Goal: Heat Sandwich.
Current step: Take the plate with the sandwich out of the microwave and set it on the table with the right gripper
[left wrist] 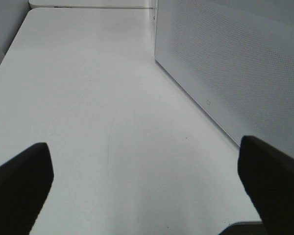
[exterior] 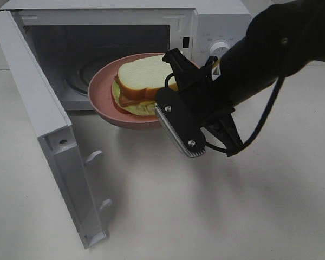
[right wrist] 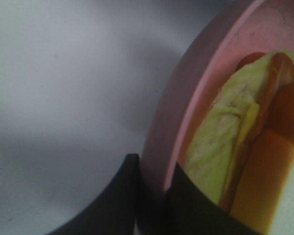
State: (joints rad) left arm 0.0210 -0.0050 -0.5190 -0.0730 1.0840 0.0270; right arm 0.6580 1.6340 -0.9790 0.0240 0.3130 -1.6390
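Before the open microwave (exterior: pixel 216 32) on the counter (exterior: pixel 206 216), a pink plate (exterior: pixel 105 105) bearing the sandwich (exterior: pixel 143 78) is held level at the doorway, its rim pinched by the right end effector (right wrist: pixel 154 196), apparently for loading, while the left end effector (left wrist: pixel 147 186) is kept wide and empty.

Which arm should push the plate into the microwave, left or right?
Right. Its claw is clamped on the pink plate's rim, sandwich aboard, at the open microwave mouth. The left claw is open over bare table, beside the door.
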